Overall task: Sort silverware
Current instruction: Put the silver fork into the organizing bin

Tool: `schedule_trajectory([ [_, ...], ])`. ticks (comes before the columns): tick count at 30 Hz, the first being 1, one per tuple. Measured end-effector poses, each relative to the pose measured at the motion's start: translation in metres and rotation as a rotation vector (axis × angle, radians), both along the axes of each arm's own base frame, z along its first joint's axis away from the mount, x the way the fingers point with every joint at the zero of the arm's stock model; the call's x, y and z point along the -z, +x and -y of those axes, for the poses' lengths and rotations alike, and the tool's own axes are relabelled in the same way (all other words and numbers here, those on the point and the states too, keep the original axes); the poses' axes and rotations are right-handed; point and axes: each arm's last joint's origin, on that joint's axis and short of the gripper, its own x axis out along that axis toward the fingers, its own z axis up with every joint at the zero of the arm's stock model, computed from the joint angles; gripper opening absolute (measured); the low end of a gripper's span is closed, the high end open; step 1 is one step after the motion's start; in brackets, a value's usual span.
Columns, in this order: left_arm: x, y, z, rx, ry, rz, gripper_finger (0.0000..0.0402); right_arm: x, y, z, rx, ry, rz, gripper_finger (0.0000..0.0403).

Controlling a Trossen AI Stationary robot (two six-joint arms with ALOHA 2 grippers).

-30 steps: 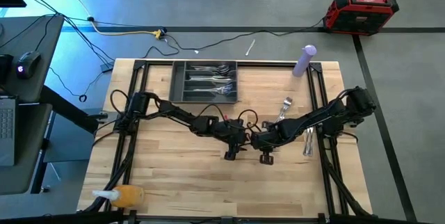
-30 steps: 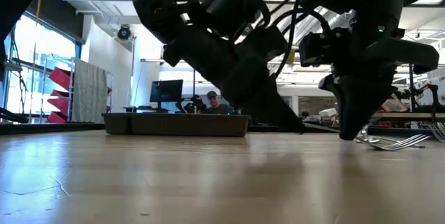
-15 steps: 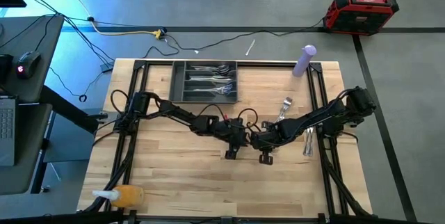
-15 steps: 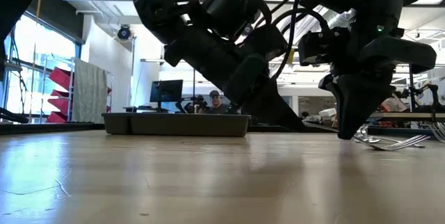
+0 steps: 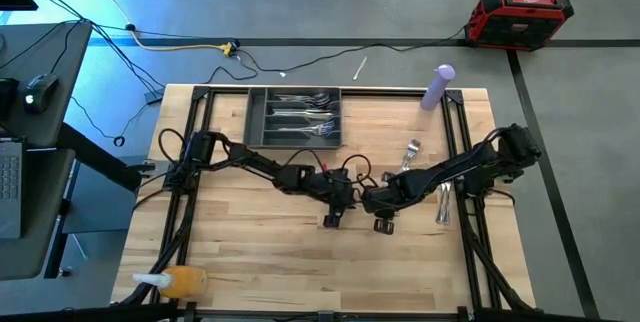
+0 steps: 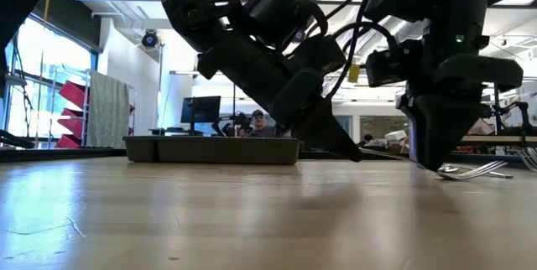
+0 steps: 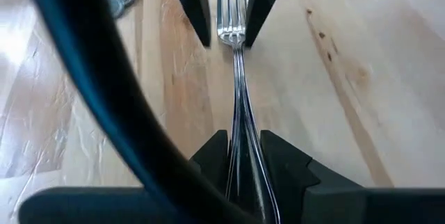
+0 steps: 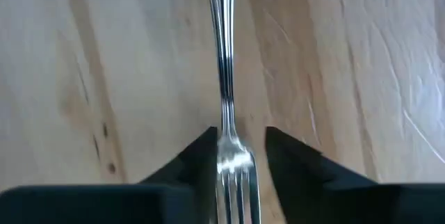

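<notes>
Below the dark grey tray (image 5: 294,118), a fork (image 7: 235,113) bridges both arms: the left gripper (image 7: 243,158) clamps its handle while the right gripper (image 8: 236,151) stands parted around the tines, so a loose grip could let it tilt or drop.

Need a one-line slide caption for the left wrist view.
Handover: left gripper clamps the fork handle; right gripper opens around its neck.

Overhead, table-level, two close wrist cameras share fork (image 7: 240,133).

mid worktop (image 5: 250,252): both claws nose to nose | near half: bare wood, open passage | far edge: tray (image 5: 295,118) | right side: loose cutlery (image 5: 442,202), purple bottle (image 5: 438,87)
</notes>
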Motion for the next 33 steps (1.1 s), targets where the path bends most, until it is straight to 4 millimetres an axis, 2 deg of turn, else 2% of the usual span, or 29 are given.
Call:
schedule_trajectory([
  [4, -0.001, -0.002, -0.002, -0.005, -0.007, -0.023, 0.0051, -0.020, -0.010, 0.005, 0.037, -0.021, 0.028, 0.0173],
  [6, -0.007, -0.005, -0.005, -0.033, 0.002, -0.048, 0.0051, -0.037, -0.022, 0.008, 0.093, -0.131, 0.062, 0.0184],
  [10, -0.037, -0.018, -0.020, -0.140, 0.116, -0.104, 0.0051, -0.074, -0.055, 0.016, 0.242, -0.398, 0.191, 0.0185],
  [14, -0.071, -0.038, -0.038, -0.235, 0.269, -0.157, 0.0051, -0.101, -0.083, 0.025, 0.371, -0.429, 0.301, 0.0173],
  [18, -0.098, -0.064, -0.063, -0.331, 0.420, -0.268, 0.0051, -0.115, -0.101, 0.029, 0.427, -0.429, 0.377, 0.0164],
  [21, -0.120, -0.086, -0.086, -0.419, 0.506, -0.332, 0.0051, -0.111, -0.104, 0.026, 0.425, -0.439, 0.446, 0.0163],
  [26, -0.150, -0.116, -0.121, -0.459, 0.478, -0.345, 0.0051, -0.080, -0.104, 0.023, 0.413, -0.418, 0.463, 0.0163],
  [29, -0.145, -0.129, -0.142, -0.394, 0.401, -0.431, 0.0051, -0.061, -0.104, 0.023, 0.409, -0.392, 0.464, 0.0163],
  [33, -0.124, -0.137, -0.160, -0.368, 0.373, -0.491, 0.0051, -0.056, -0.104, 0.022, 0.386, -0.365, 0.459, 0.0163],
])
